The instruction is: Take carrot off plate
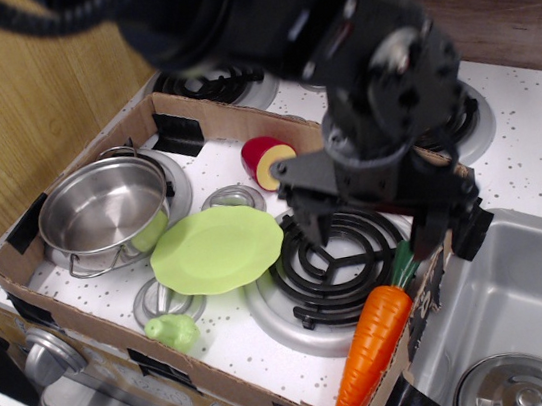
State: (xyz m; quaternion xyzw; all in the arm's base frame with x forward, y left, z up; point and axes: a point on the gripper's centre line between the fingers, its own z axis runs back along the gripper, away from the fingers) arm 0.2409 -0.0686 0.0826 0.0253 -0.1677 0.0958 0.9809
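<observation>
The orange carrot (375, 347) with its green stem tip lies off the plate, at the front right of the stove, leaning against the cardboard box's right wall. The lime-green plate (217, 249) sits bare in the middle of the box, left of the black burner. My gripper (367, 237) hangs above the burner, just above and behind the carrot. Its jaws stand wide apart with nothing between them. The arm hides the back right of the stove.
A steel pot (101, 202) stands at the left, and a small green toy (173, 331) lies in front of the plate. A red and yellow toy (267, 161) lies behind the plate. The cardboard box wall (194, 123) rings the stove. A sink (534, 277) lies to the right.
</observation>
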